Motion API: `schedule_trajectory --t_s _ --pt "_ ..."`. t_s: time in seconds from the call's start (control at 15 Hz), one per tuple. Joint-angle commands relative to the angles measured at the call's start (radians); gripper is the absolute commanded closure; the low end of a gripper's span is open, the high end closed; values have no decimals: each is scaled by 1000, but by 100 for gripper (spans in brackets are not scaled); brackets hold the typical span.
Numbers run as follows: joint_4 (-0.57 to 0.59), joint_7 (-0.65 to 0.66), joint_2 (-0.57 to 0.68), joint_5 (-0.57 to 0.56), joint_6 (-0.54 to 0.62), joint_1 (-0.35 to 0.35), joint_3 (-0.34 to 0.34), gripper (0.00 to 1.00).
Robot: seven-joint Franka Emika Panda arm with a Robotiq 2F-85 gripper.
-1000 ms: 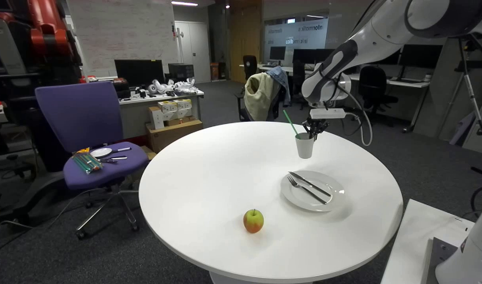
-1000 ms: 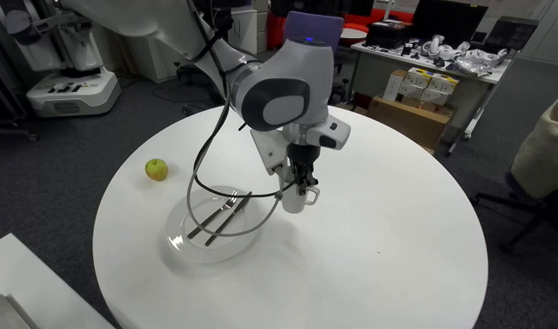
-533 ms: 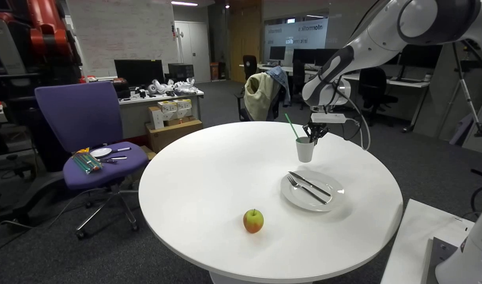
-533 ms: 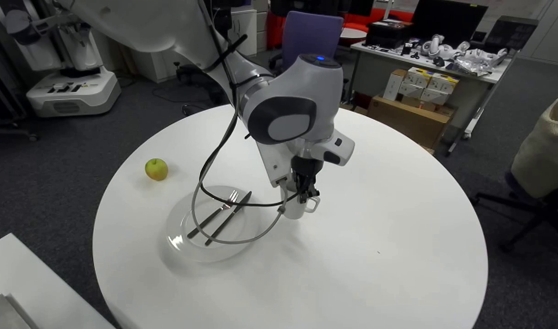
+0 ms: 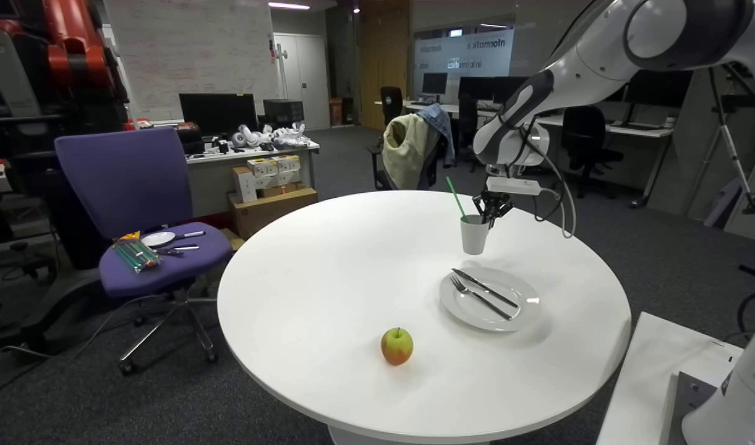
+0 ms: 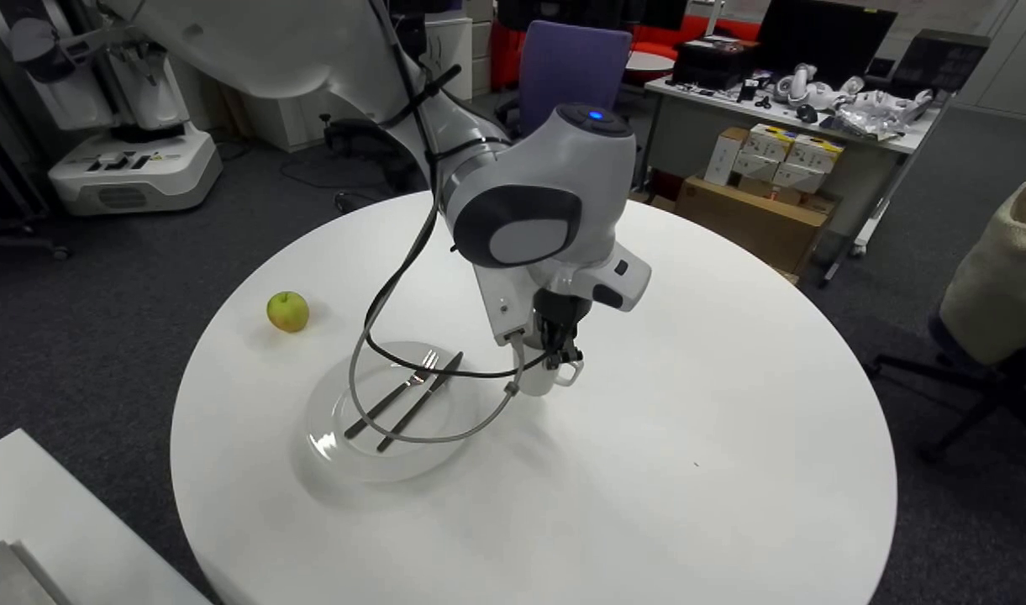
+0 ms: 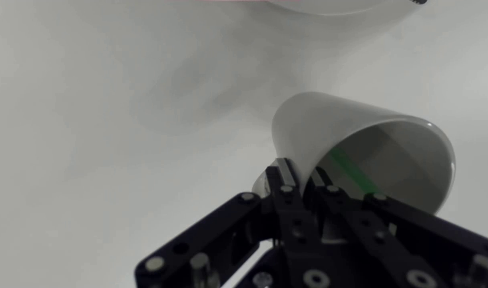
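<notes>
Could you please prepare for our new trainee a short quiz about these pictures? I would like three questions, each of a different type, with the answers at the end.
1. Multiple choice: what does the gripper hold?
A) the apple
B) the mug
C) nothing

2. True or false: the fork and the knife lie on the plate.

3. Fill in the colour: the straw in the mug is ____.

Key: 1. B; 2. True; 3. green.
</notes>
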Motion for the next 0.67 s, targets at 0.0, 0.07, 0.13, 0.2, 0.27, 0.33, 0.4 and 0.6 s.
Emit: schedule_trajectory --t_s 0.0,0.07,0.13,0.2,0.27,0.33,0.4,0.6 --pt "13 -44 -9 38 1 -28 23 98" --pt "13 -43 -7 38 1 -28 23 98" --pt "14 -41 -5 36 0 -28 23 98" --pt "14 -40 -3 35 0 -27 23 98" --pt "15 -40 1 34 1 -27 23 98" --pt "15 -39 4 34 1 -26 23 98" --pt "16 -38 8 34 0 -26 24 98" --pt "16 -36 16 30 0 -23 26 98"
